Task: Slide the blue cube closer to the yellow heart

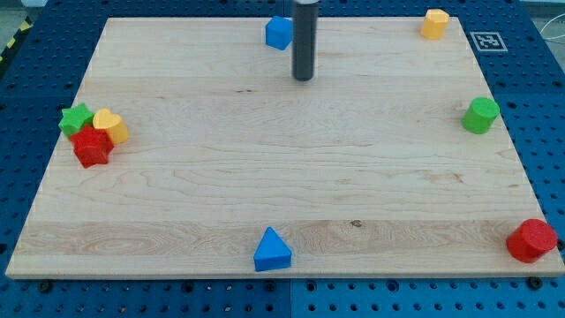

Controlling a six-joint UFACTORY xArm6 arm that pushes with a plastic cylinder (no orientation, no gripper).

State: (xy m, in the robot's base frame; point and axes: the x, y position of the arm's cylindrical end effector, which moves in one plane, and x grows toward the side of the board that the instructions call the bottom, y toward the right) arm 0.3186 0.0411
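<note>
The blue cube (279, 32) sits near the view's top edge of the wooden board (282, 185), a little left of centre. My tip (305, 79) is just right of and below the cube, a short gap away, not touching it. The yellow heart (111, 125) lies far off at the view's left edge, pressed between a green star (76, 117) and a red block (91, 147).
A second yellow block (434, 24) sits in the top right corner. A green cylinder (481, 115) is at the right edge, a red cylinder (531, 240) at the bottom right, and a blue triangular block (272, 250) at the bottom centre.
</note>
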